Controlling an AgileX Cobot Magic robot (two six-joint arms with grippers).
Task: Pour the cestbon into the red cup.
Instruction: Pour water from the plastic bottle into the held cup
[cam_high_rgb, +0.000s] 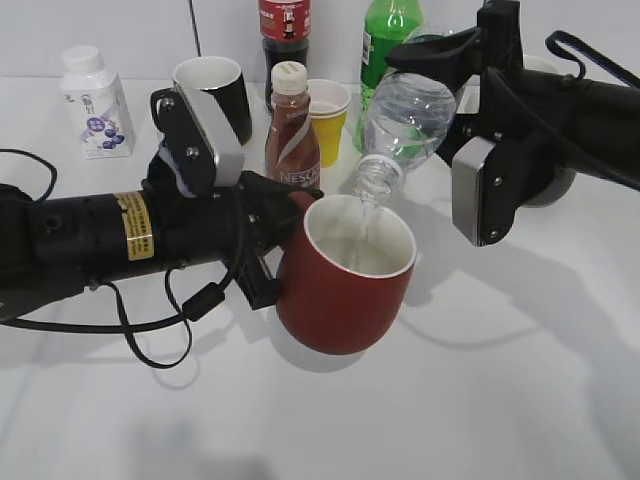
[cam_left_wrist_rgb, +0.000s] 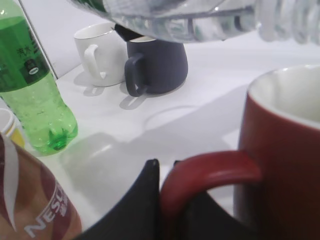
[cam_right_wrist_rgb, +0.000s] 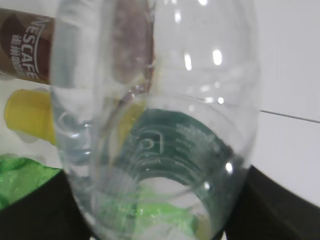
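Cestbon (cam_high_rgb: 405, 115) was gripped by my right fingers (cam_high_rgb: 440, 70), tilted, water falling into the red cup (cam_high_rgb: 345, 290); my left fingers (cam_left_wrist_rgb: 167, 200) pinched its handle.

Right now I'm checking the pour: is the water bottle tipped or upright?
Tipped. The water bottle slants neck-down, its mouth over the red mug, with a thin stream falling into it.

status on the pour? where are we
Done: left gripper holds the red cup by its handle, tilted and apparently lifted; right gripper holds the cestbon tipped neck-down over the rim. In hand: water is streaming into the cup. Left: some water remains in the bottle, so finish pouring, then right the bottle.
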